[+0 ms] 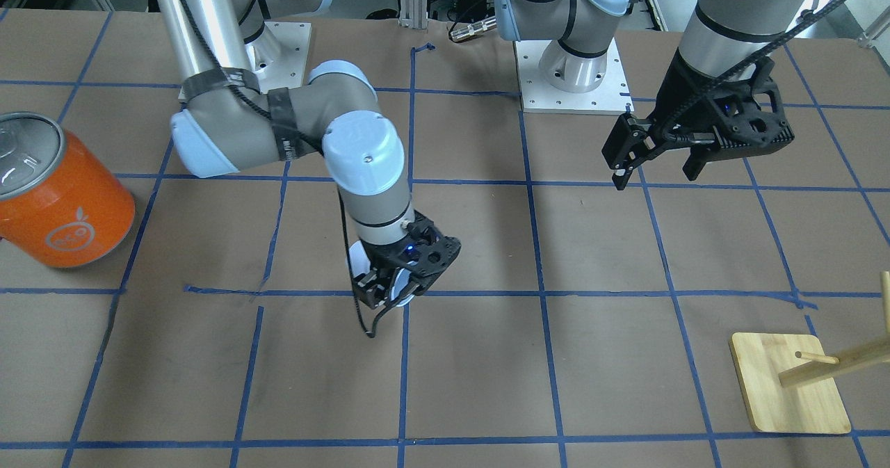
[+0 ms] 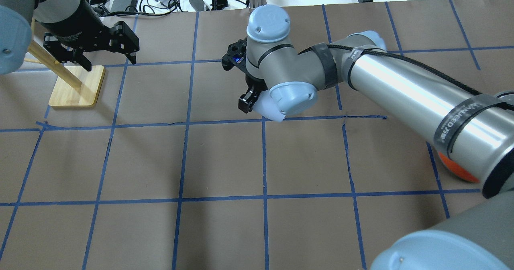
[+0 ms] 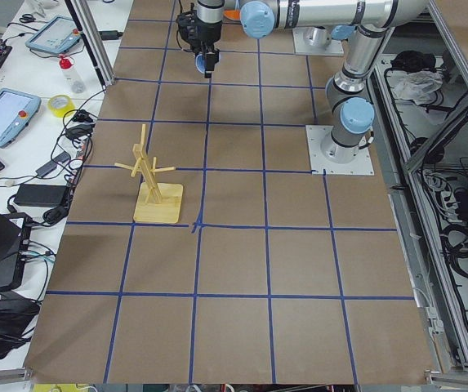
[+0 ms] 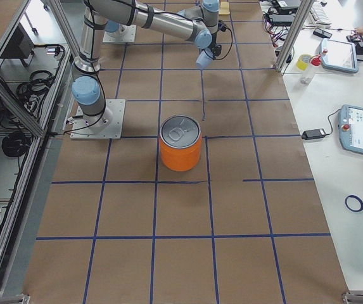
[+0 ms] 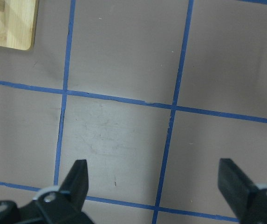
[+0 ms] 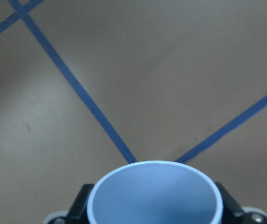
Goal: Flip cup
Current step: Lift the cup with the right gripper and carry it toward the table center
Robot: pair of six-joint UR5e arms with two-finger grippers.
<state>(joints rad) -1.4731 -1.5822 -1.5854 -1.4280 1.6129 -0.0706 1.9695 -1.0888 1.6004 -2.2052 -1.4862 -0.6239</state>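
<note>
My right gripper (image 1: pixel 386 293) is shut on the small pale blue-white cup (image 6: pixel 154 198), with one finger on each side of its rim. In the right wrist view the cup's open mouth faces the camera. The cup also shows in the overhead view (image 2: pixel 260 106) under the wrist, and partly in the front view (image 1: pixel 359 259). It is held low over a blue tape crossing near the table's middle. My left gripper (image 1: pixel 653 176) is open and empty, hovering above the table; it also shows in the left wrist view (image 5: pixel 155 172).
A big orange can (image 1: pixel 62 197) with a silver lid stands at the table's end on my right. A wooden peg stand (image 1: pixel 786 384) on a square base stands at the far side near my left gripper. Blue tape lines grid the brown table.
</note>
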